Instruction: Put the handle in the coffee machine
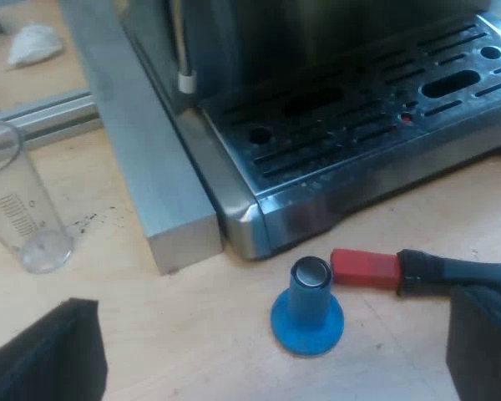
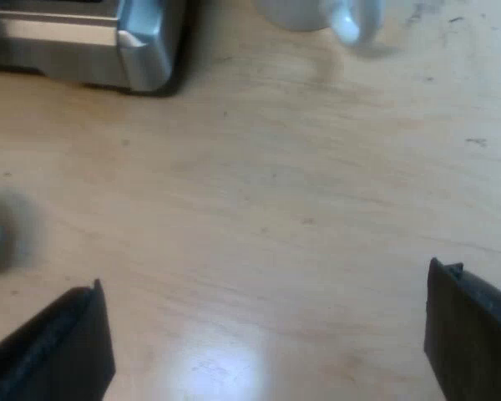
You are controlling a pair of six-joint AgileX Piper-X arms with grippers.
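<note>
Two grippers, both with fingers spread wide and holding nothing. The left gripper (image 1: 275, 351) hangs over the table (image 1: 192, 334) near the blue tamper (image 1: 307, 305). The tamper stands upright, just beside the handle's red end (image 1: 366, 268), at about eight o'clock from it. The handle (image 1: 451, 271) lies loose before the espresso machine (image 1: 342, 125). The right gripper (image 2: 263, 334) hangs over the table, with a mug (image 2: 334, 12) toward twelve o'clock.

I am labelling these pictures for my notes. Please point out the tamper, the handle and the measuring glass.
tamper (image 1: 306, 306), left wrist view, on its blue stem.
handle (image 1: 430, 269), left wrist view, on the dark grip next to the red end.
measuring glass (image 1: 18, 210), left wrist view, on the clear wall by the scale.
</note>
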